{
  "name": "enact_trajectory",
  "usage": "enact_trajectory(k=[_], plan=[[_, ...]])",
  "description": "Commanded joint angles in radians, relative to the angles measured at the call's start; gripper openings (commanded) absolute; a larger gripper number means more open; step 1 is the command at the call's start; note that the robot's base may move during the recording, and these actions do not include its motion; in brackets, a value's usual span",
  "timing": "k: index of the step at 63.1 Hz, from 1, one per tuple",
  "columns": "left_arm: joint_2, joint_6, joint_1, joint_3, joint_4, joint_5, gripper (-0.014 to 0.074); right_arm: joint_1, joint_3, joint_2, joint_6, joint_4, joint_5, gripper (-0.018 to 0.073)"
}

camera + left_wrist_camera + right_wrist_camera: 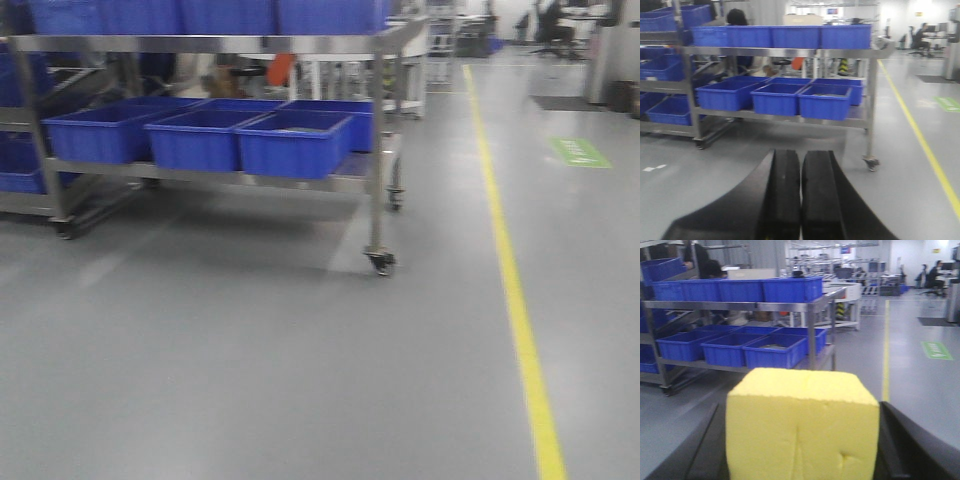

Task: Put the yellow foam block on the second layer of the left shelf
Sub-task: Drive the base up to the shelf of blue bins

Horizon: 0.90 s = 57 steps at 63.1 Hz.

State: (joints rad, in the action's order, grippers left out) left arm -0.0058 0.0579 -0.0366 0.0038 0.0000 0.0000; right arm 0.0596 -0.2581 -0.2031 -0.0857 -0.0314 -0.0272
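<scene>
Yellow foam block (802, 425): you hold it in the right gripper (800, 407). It fills the lower middle of the right wrist view, with its flat top showing and a vertical crease and a small dent on the near face.
Right gripper: it is clamped on the block, with one dark finger (897, 440) against each side face.
Left gripper (800, 155): you see its two black fingers pressed together with only a thin seam between them. They grip nothing and hang over the grey floor (250, 380).
Shelf rack (378, 150): this steel frame on casters stands ahead of you and to the left, well apart from both grippers.
Blue bins (295, 143): one row sits side by side on a lower layer of the rack, and another row lines the layer above.
Yellow floor line (510, 280): it runs away from you, to the right of the rack.
Green floor marking (579, 152): it lies right of the line, farther off.
Background: you can make out seated people at the far end, too blurred to detail.
</scene>
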Motion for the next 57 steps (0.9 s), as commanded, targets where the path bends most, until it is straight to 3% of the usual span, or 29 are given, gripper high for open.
enact_trajectory(k=[1,57], plan=[[-0.018,0.003,-0.008,0.025,-0.006,-0.08,0.0124,-0.008,-0.03,-0.011,0.007,0.003,0.091,0.0497],[-0.018,0.003,-0.008,0.025,-0.006,-0.08,0.0124,-0.008,-0.03,-0.011,0.007,0.003,0.091,0.0497]])
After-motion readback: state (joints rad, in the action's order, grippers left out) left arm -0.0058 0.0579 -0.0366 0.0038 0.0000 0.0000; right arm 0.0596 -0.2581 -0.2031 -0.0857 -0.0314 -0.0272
